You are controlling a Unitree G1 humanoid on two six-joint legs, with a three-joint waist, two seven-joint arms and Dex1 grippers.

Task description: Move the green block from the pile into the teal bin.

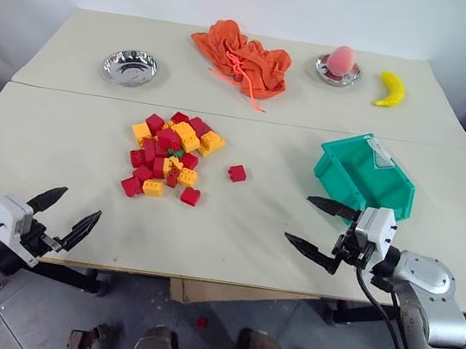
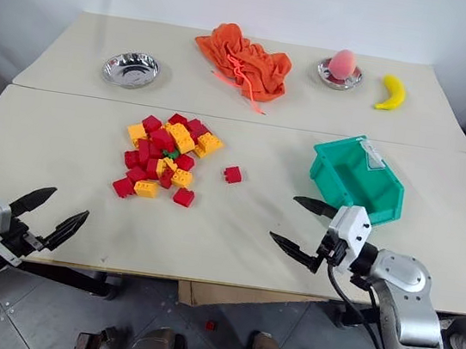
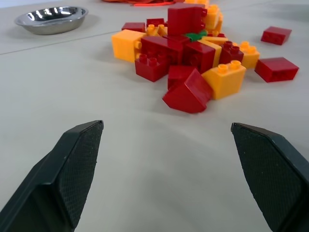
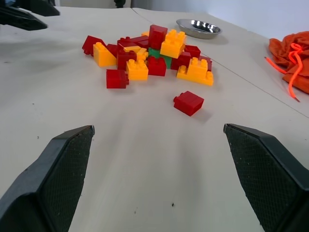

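Observation:
The pile (image 1: 169,155) of red and yellow-orange bricks lies left of the table's middle. The green block (image 1: 176,153) sits wedged in the pile's centre, mostly covered by its neighbours; it also peeks out in the left wrist view (image 3: 195,35) and the right wrist view (image 4: 158,54). The teal bin (image 1: 341,179) stands on the right half of the table. My left gripper (image 1: 79,205) hovers open at the near left edge, pointing toward the pile. My right gripper (image 1: 298,218) is open just in front of the bin, empty.
One red brick (image 1: 237,172) lies apart, right of the pile. At the back are a steel bowl (image 1: 130,67), an orange cloth (image 1: 242,59), a second bowl holding a peach (image 1: 338,68) and a banana (image 1: 391,90). A seam runs between two tables.

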